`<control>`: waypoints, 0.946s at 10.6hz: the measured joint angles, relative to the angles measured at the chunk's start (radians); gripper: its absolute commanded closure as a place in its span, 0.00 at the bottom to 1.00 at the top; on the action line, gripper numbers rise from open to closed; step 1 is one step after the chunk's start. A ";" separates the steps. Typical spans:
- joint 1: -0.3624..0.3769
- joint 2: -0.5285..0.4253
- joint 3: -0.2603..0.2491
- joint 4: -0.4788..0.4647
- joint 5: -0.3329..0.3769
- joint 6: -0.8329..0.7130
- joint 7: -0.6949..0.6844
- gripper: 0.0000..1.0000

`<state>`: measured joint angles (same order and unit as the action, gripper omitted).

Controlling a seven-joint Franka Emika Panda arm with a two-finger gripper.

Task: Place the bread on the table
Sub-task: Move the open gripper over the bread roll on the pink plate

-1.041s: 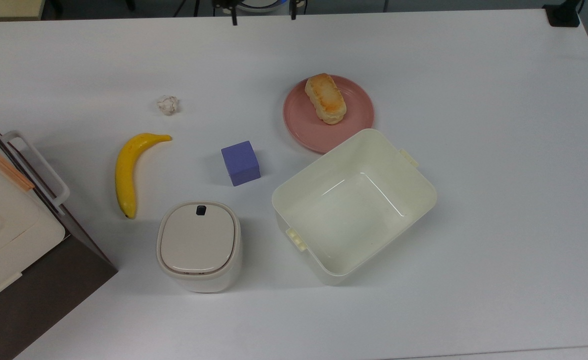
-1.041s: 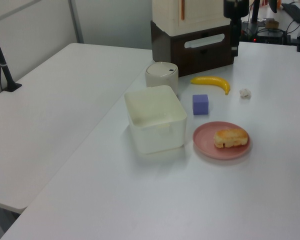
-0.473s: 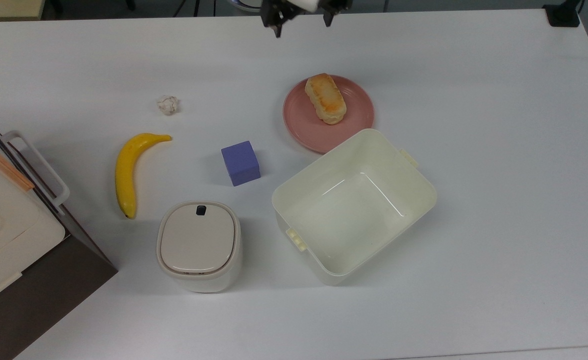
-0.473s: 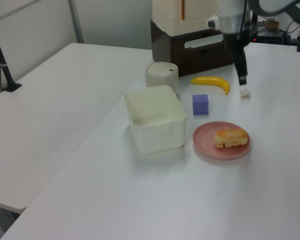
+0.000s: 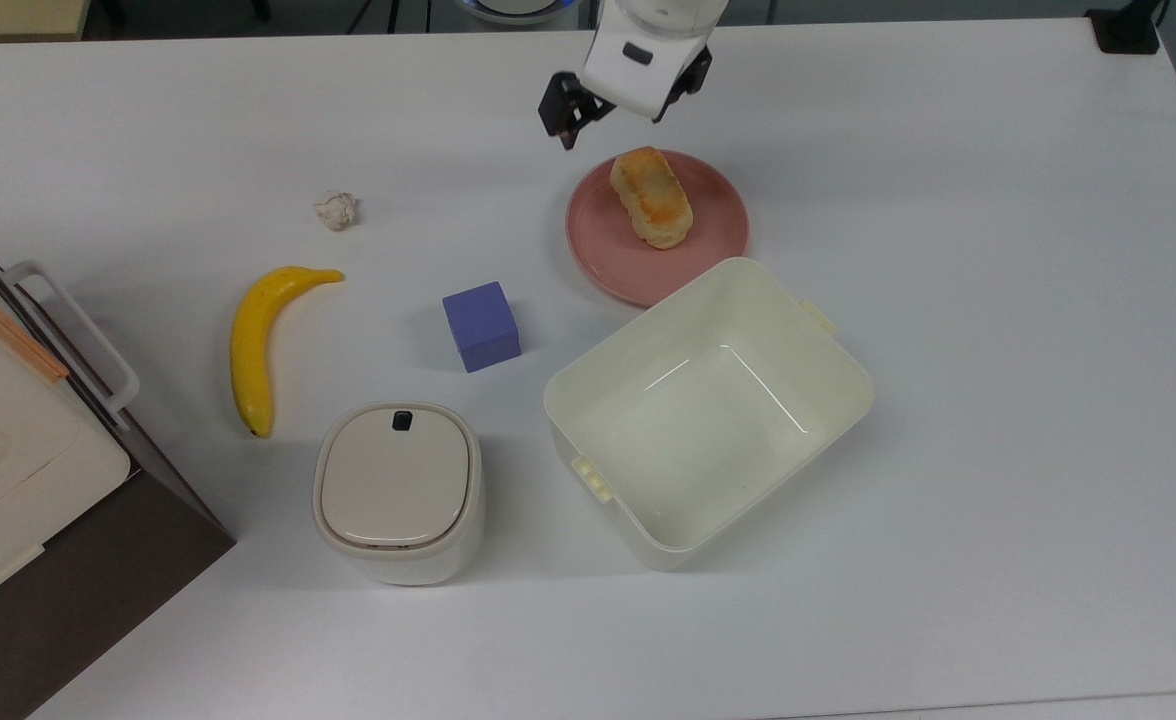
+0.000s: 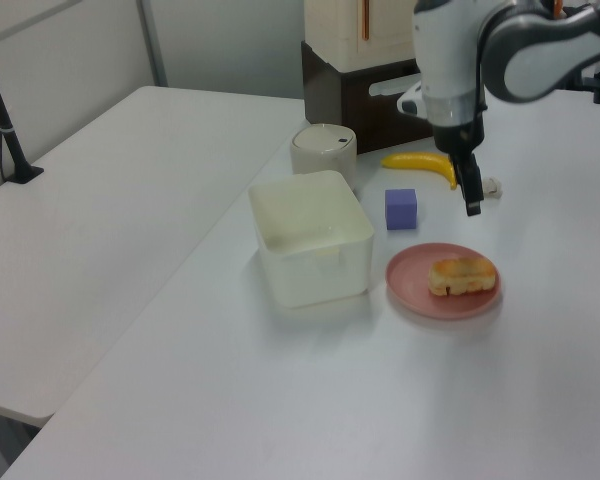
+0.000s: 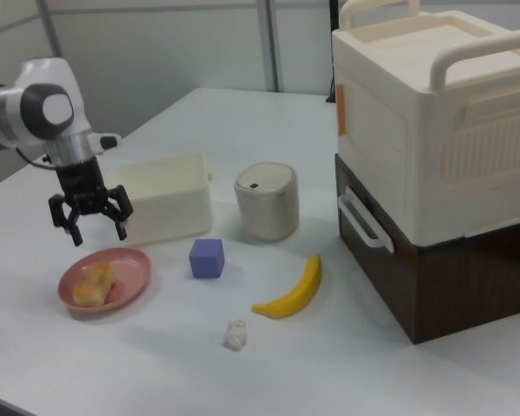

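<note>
Since the earlier frame the white robot arm has come forward over the white counter (image 5: 998, 300), bringing its jaws from the far edge to a spot just short of the round pink plate (image 5: 718, 240). Its black two-finger gripper (image 7: 90, 221) points down with the jaws spread wide apart and nothing between them, hanging above the counter. In the right view the small oblong golden-brown bread roll (image 7: 96, 282) lies on the plate just below the jaws, untouched. In the top view the bread (image 5: 651, 196) sits just beyond the jaws, on the plate's upper left part. Further past the plate from the jaws stands the open cream plastic tub (image 5: 708, 410). Off to the jaws' side, on the top view's left, are a purple cube (image 5: 481, 325), a small crumpled white paper ball (image 5: 335, 210), a long yellow banana (image 5: 258, 340) and a lidded cream canister (image 5: 398, 490), all well apart from the jaws.
</note>
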<state>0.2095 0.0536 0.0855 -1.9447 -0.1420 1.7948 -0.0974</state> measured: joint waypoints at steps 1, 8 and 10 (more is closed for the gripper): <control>0.013 0.001 0.000 -0.036 -0.031 0.034 -0.004 0.00; 0.062 0.052 0.000 -0.142 -0.108 0.104 -0.009 0.00; 0.077 0.065 0.000 -0.142 -0.109 0.106 -0.013 0.00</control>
<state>0.2866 0.1187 0.0859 -2.0866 -0.2511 1.9010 -0.1102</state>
